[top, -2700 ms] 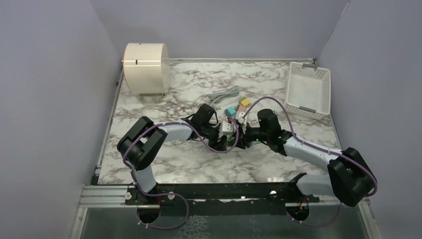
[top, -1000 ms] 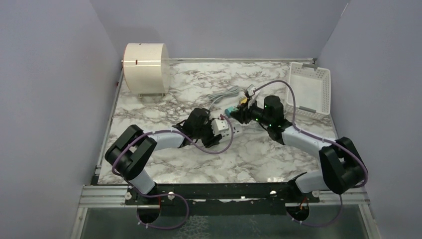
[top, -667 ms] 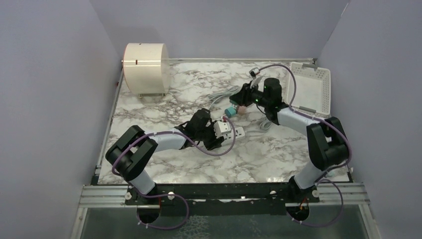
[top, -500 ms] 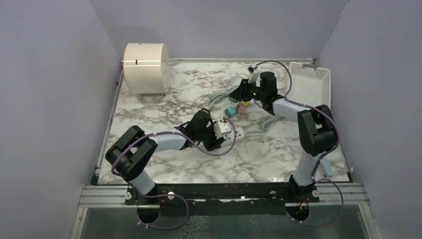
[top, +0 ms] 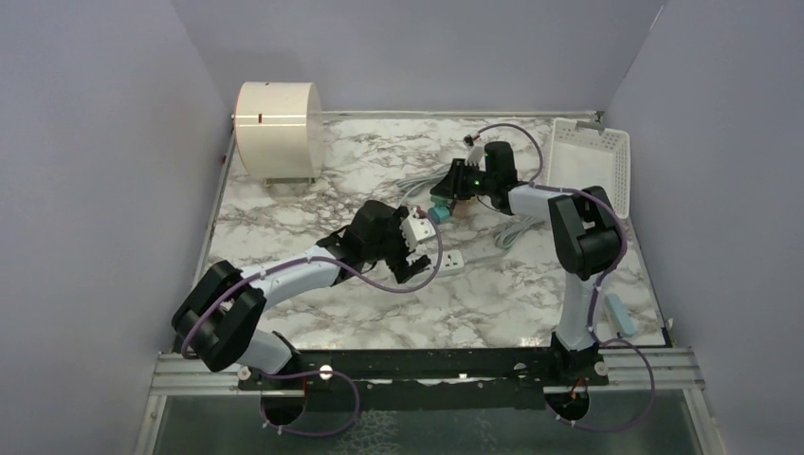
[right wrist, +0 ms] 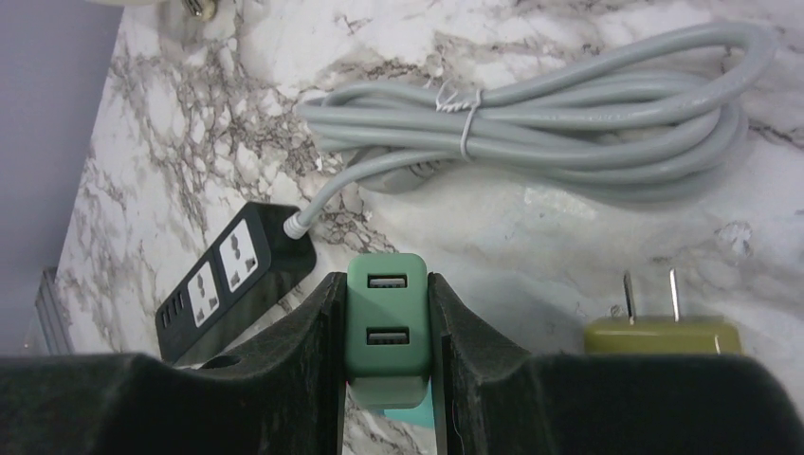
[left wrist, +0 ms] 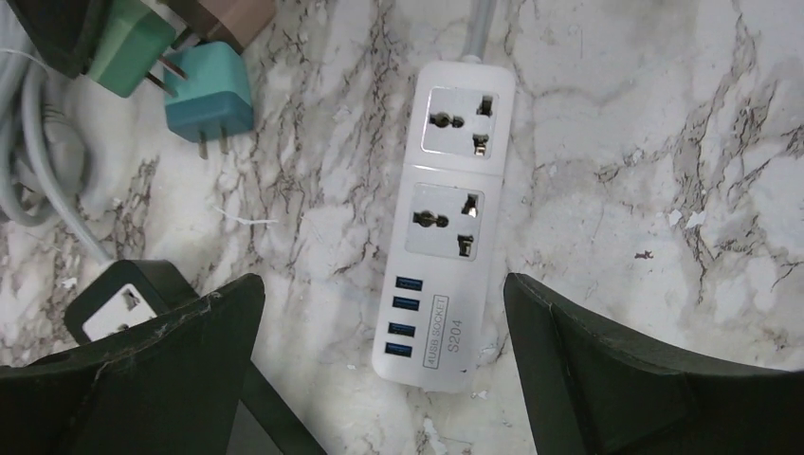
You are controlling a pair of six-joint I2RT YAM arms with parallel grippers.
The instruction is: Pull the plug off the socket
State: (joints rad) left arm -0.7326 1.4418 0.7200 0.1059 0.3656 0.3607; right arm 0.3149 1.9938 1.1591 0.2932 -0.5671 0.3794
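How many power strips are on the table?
2. The white power strip lies below the open left gripper. The black power strip lies near the coiled gray cable. Others may be hidden.

Table top (left wrist: 664,142): white-and-grey marble pattern, smooth, with a faint sheen. White socket strip (left wrist: 446,246): smooth plastic, slightly glossy, with flat grey face panels. Green plug (right wrist: 386,327), between my right fingers (right wrist: 313,360): satin plastic with rounded edges. Teal plug (left wrist: 209,100) and olive plug (right wrist: 661,336): matt plastic with bright bare-metal prongs. Grey cable (right wrist: 569,133): matt, rubbery-looking sheath, bound by a thin tie. Black socket strip (right wrist: 237,270): dull plastic. My left fingers (left wrist: 588,360): black, matt and finely grainy, with a paler line along the edges.
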